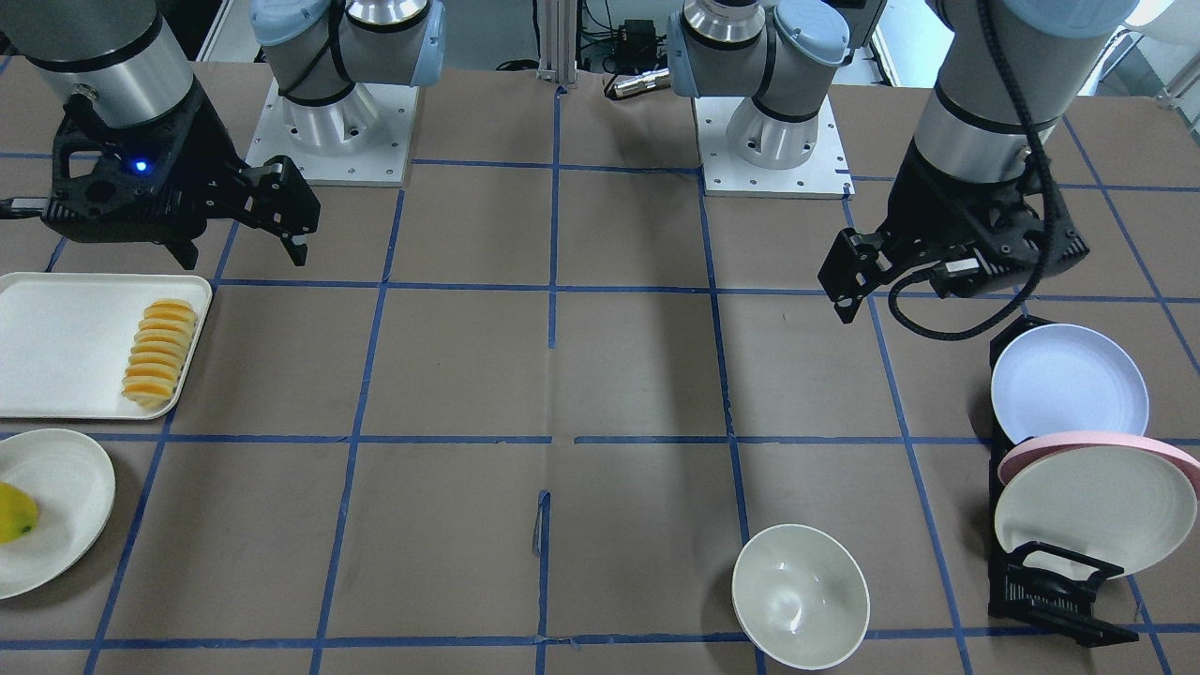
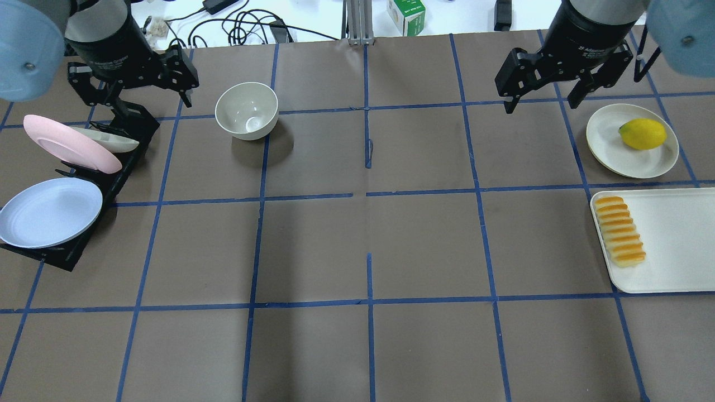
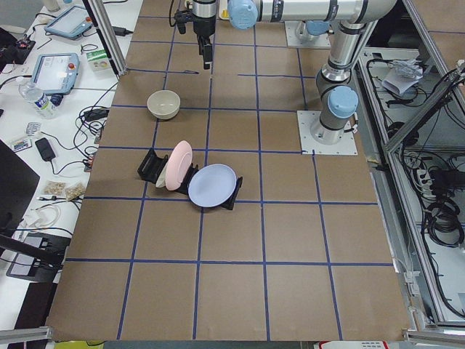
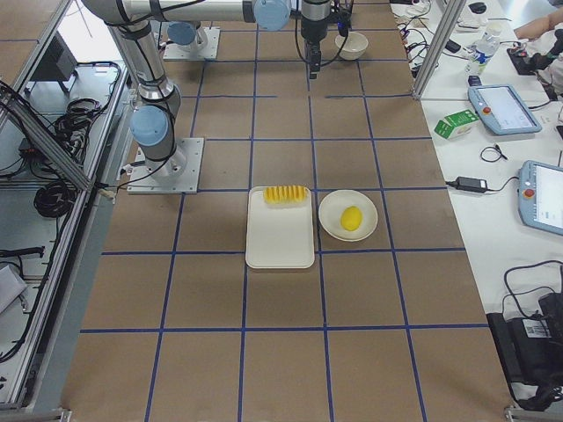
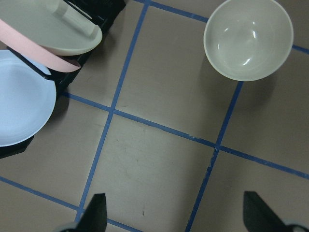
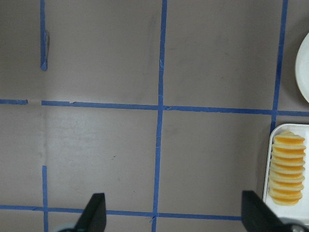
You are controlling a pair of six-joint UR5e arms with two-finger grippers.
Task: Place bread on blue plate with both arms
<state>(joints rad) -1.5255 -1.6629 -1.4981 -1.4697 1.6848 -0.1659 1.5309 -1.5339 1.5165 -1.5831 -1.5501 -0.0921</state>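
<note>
The bread (image 1: 159,352) is a row of orange-topped slices on the edge of a white tray (image 1: 56,347); it also shows in the overhead view (image 2: 619,230) and the right wrist view (image 6: 287,168). The blue plate (image 2: 49,212) leans tilted in a black rack (image 2: 120,178); it also shows in the front view (image 1: 1069,382) and the left wrist view (image 5: 19,111). My left gripper (image 2: 137,89) is open and empty above bare table beside the rack. My right gripper (image 2: 540,103) is open and empty, hovering over bare table, apart from the bread.
A pink-rimmed plate (image 2: 70,142) and a white plate (image 1: 1092,511) stand in the same rack. A white deep bowl (image 2: 247,110) sits near the left gripper. A yellow-green fruit (image 2: 642,134) lies on a white plate (image 2: 606,139) beside the tray.
</note>
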